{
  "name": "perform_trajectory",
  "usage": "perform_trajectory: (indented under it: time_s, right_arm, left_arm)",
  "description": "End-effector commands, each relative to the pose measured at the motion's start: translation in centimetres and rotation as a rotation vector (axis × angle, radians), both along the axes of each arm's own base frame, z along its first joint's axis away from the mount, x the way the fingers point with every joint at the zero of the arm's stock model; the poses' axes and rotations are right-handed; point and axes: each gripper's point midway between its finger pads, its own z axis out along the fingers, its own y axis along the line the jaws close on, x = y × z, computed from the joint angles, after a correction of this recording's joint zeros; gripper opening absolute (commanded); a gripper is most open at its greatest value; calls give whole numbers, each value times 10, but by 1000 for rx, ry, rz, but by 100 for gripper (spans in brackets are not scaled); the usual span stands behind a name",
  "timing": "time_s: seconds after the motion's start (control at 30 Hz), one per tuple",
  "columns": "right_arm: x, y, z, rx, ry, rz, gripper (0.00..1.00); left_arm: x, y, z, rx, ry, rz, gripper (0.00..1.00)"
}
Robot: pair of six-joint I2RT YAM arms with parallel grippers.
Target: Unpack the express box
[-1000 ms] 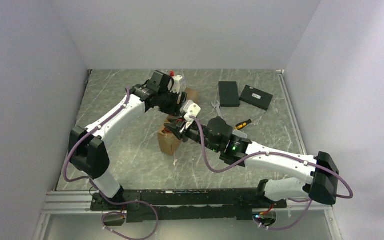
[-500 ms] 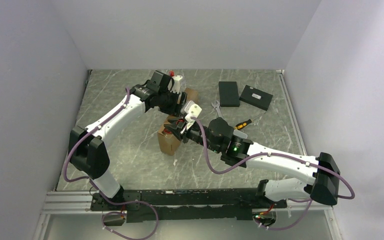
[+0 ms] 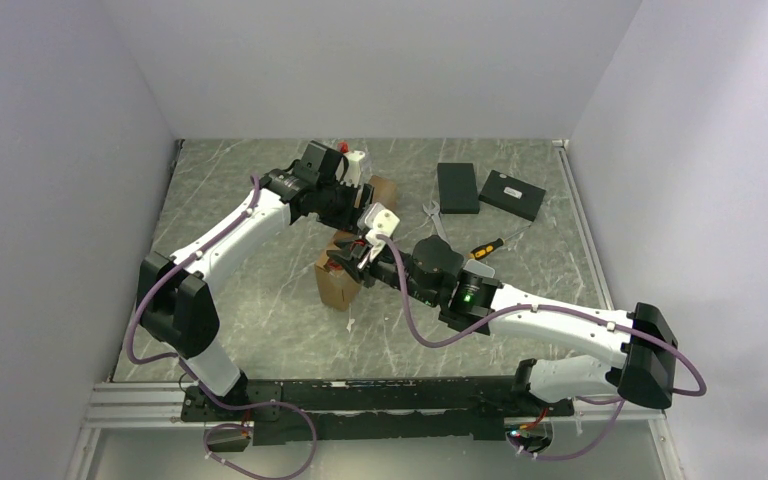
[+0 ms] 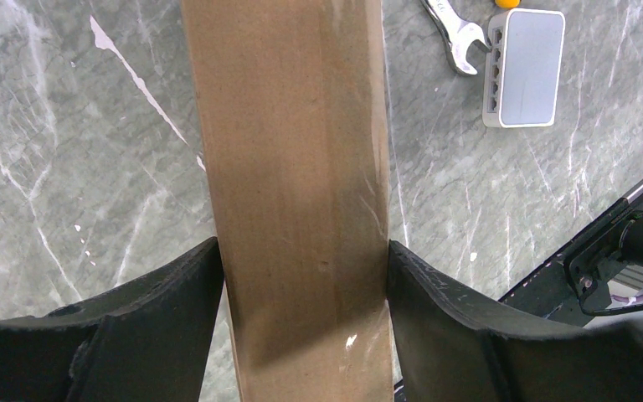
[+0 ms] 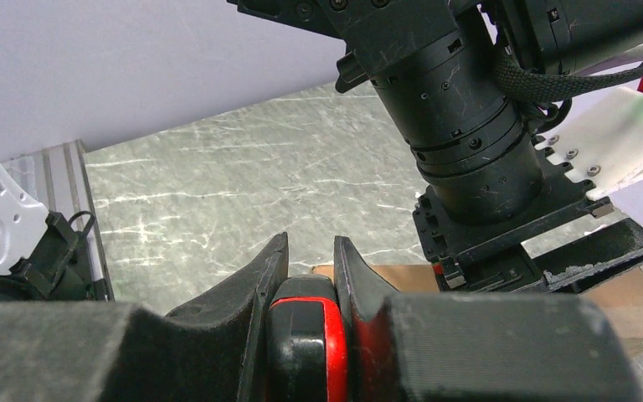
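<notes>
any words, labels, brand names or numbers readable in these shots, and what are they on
No text can be read in any view.
Small pale label on the black box at the right: too small to read.
Cardboard box: plain, no print visible.
White device with ports: no marking visible.
Red and black tool: no print visible.
</notes>
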Motion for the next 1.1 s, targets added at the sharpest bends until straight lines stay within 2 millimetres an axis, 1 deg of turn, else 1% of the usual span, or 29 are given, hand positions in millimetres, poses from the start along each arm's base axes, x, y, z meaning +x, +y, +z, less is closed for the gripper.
perform_trajectory:
  time_s: [0.0, 0.2, 0.3, 0.43, 0.5, 0.7, 0.93, 1.07]
  right_arm:
    - [3, 0, 25, 44, -43, -19, 0]
    - [1, -2, 16, -35, -53, -47, 0]
    - [-4, -2, 12, -89, -68, -65, 0]
    - [-6, -7, 7, -136, -78, -97, 0]
    - [-7, -8, 4, -138, -75, -101, 0]
    - [-9, -7, -12, -174, -58, -88, 0]
    - [-14, -13, -12, -168, -57, -70, 0]
    - [-17, -17, -18, -163, -59, -64, 0]
  left_arm:
    - [-3, 1, 0, 10, -23, -32, 71]
    - [-2, 3, 0, 20, -28, -28, 70]
    - [-2, 3, 0, 22, -29, -28, 70]
    - [0, 4, 0, 22, -30, -26, 70]
    - [-1, 5, -1, 24, -27, -26, 70]
    - [0, 6, -2, 28, -30, -23, 70]
    - [0, 6, -2, 30, -32, -27, 69]
    - [0, 6, -2, 31, -31, -29, 69]
